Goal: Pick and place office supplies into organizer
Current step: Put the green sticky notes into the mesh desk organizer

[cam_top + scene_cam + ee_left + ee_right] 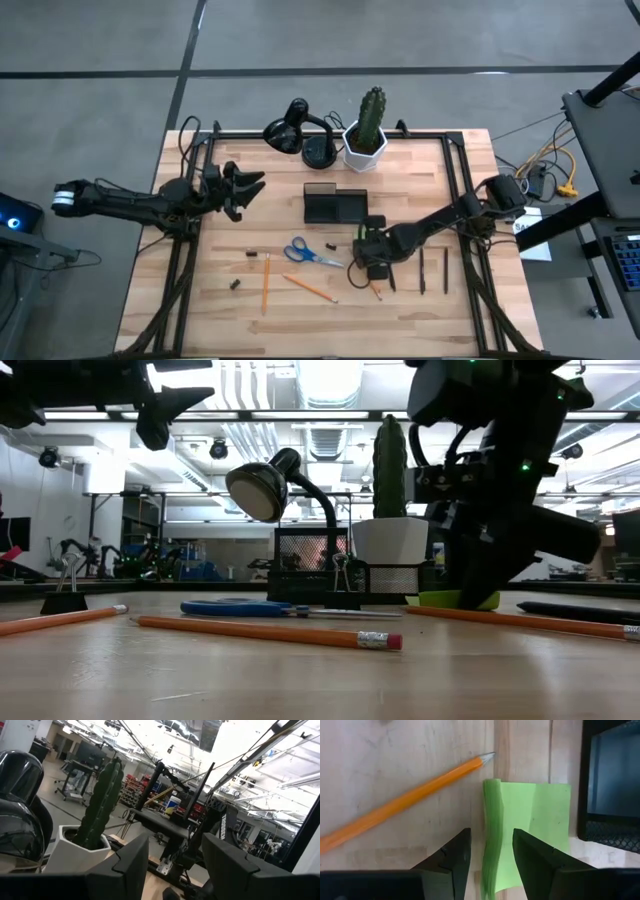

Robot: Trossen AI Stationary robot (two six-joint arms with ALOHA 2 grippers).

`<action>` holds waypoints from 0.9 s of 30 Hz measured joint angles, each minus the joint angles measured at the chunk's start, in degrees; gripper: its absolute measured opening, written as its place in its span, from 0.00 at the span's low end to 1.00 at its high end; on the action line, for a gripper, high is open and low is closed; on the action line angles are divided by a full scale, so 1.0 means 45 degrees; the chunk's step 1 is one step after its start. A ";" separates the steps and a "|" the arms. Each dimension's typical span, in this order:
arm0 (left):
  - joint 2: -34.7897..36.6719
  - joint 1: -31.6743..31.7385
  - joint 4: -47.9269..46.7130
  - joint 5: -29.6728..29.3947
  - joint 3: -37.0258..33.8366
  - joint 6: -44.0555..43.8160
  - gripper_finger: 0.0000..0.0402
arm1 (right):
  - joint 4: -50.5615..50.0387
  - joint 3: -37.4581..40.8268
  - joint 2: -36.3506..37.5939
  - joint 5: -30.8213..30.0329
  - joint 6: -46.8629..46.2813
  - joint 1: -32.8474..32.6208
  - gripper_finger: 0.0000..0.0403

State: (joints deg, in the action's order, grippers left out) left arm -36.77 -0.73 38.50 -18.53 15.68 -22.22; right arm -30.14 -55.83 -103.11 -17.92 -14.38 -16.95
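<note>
The lime-green sticky-note pad lies flat on the table beside the black mesh organizer. My right gripper points down over the pad, open. One finger stands off the pad's edge and the other over its top. An orange pencil lies next to the pad. Blue-handled scissors, two more pencils, dark pens and small binder clips lie on the table. My left gripper waits open, raised at the table's left. My right gripper comes at the pad from above, its fingers on either side of the pad's stacked page edge. I cannot tell whether a finger touches the pad's top. The pad lies flat on the table.
A black desk lamp and a cactus in a white pot stand at the far edge behind the organizer. A black frame runs along the table's sides. Bare wood lies near the front edge.
</note>
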 joint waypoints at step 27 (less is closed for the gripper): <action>-0.0041 0.0000 0.0056 -0.0343 0.0044 0.0000 0.42 | 0.0158 0.0039 -0.0044 0.0041 0.0256 0.0258 0.02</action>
State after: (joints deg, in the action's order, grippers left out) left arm -36.95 -0.73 38.75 -20.08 15.88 -22.22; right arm -29.43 -55.66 -103.31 -17.74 -13.23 -15.79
